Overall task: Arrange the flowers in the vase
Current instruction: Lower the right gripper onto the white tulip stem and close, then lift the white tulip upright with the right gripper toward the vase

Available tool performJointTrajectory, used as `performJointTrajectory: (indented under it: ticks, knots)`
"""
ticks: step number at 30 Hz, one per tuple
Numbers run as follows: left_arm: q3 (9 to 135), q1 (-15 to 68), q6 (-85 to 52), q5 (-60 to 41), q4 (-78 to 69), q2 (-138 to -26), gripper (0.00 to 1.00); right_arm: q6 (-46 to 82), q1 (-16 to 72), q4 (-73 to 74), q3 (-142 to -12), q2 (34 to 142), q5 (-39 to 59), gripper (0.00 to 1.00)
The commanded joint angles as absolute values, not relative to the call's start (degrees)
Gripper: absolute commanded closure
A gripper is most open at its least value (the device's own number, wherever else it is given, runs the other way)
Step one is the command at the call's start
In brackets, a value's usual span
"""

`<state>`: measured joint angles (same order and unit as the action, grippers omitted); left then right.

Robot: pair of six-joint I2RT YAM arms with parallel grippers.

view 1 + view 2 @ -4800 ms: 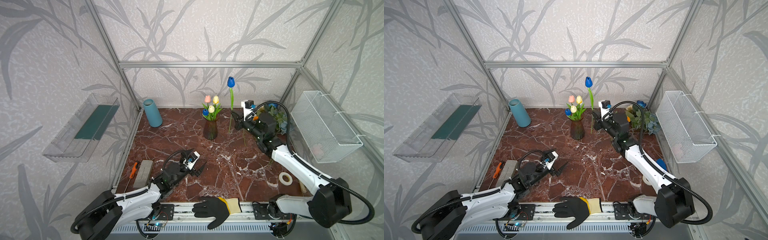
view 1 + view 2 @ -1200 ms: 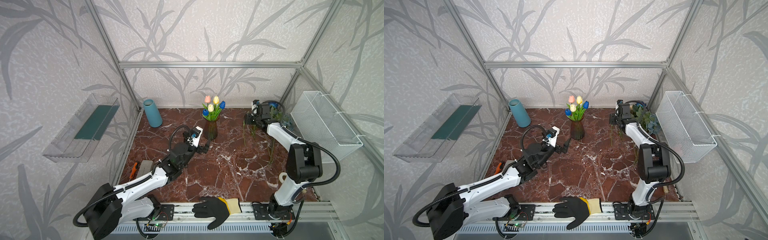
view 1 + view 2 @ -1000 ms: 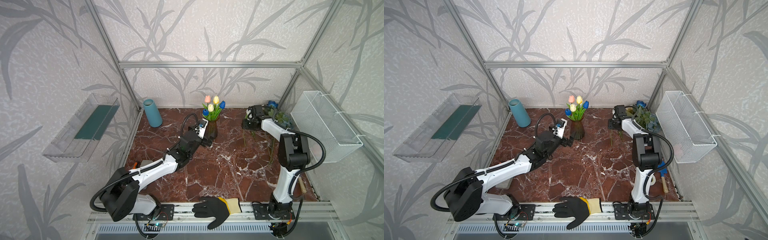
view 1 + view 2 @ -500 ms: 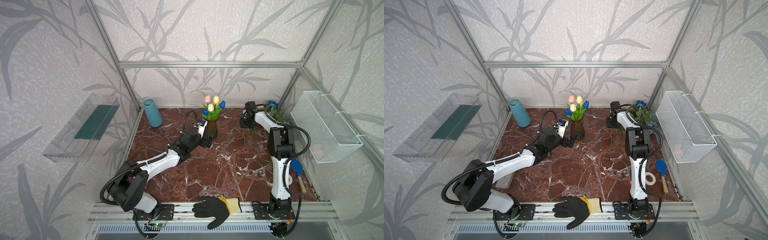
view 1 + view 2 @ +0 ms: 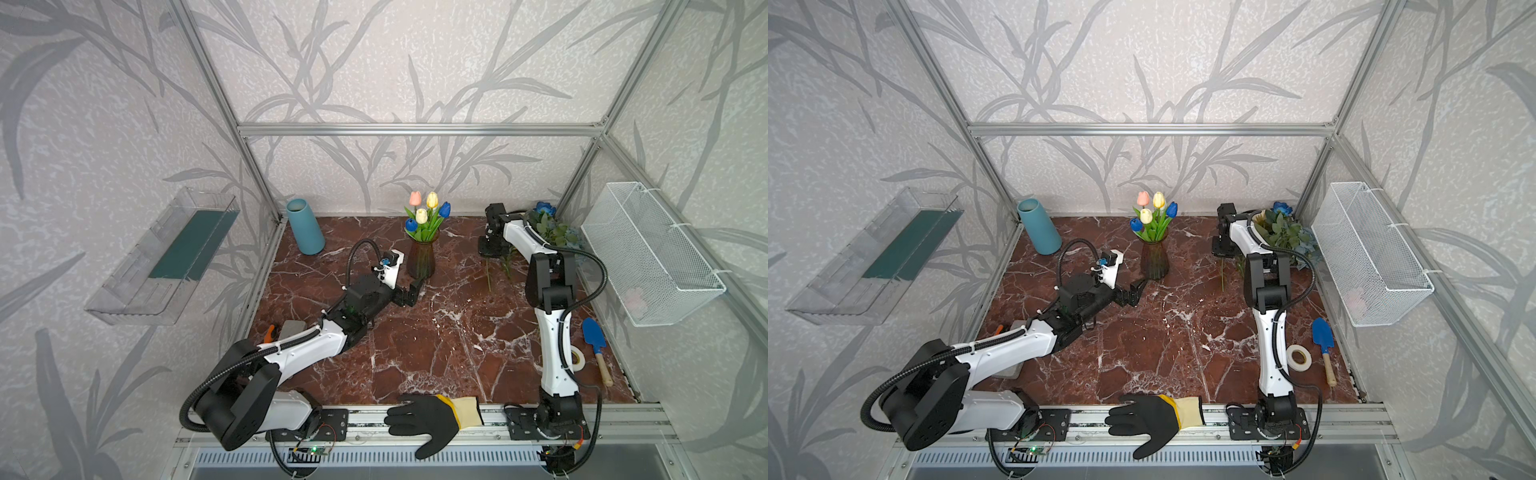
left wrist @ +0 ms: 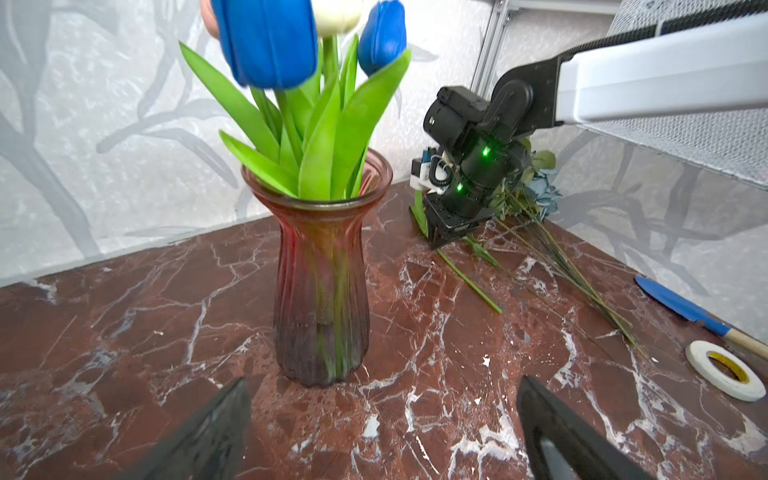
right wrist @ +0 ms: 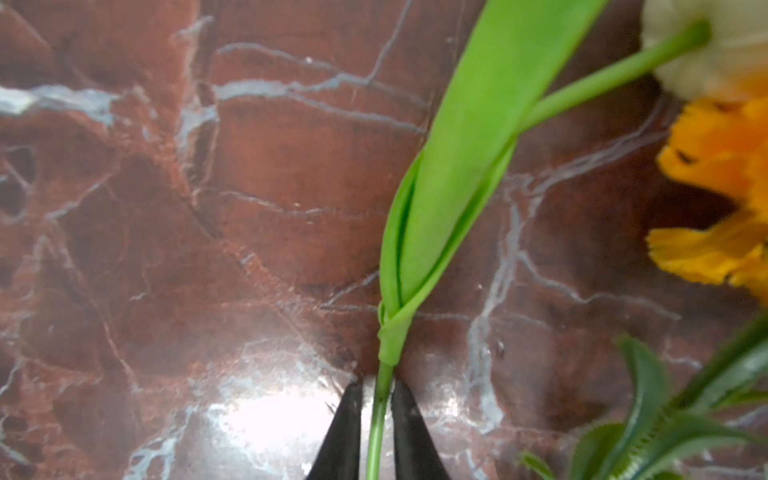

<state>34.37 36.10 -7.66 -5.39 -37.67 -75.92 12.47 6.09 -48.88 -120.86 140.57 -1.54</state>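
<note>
Right claw (image 7: 376, 384) pinching tulip stem (image 7: 392, 332) on marble (image 7: 208, 208); left claw (image 6: 384, 382) spread, short of vase (image 6: 322, 291).

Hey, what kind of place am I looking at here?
Probably a robot lab cell, dressed as a home flower corner: an aluminium frame with leaf wallpaper, two arms on a rail, a vase of tulips on a marble-look table.
</note>
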Motion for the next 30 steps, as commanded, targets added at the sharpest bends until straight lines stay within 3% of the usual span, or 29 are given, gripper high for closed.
performJointTrajectory:
  ticks: [1,4,10,17,23,30]
  knots:
    - [32.4,36.1,-8.3,-4.2,-42.8,-74.2,0.01,12.8,6.2,-54.7,-120.8,142.4,-1.6,0.91]
    - [30.5,36.0,-8.3,-2.3,-44.8,-73.3,0.01,11.9,6.2,-52.5,-117.3,139.4,0.0,1.0]
    - [28.4,34.7,-8.9,-0.8,-47.5,-72.7,0.01,11.8,6.2,-35.9,-98.8,122.7,4.7,1.0]
    - [30.2,30.9,-14.3,3.5,-47.2,-75.2,0.01,13.7,6.4,-10.9,-78.4,99.3,17.6,1.0]
    - [30.2,29.4,-16.5,3.3,-49.7,-77.8,0.01,16.2,9.7,19.8,-64.0,84.2,26.2,1.0]
    - [30.1,29.4,-16.3,1.6,-49.8,-78.4,0.01,15.4,16.1,55.5,-53.3,80.4,30.4,1.0]
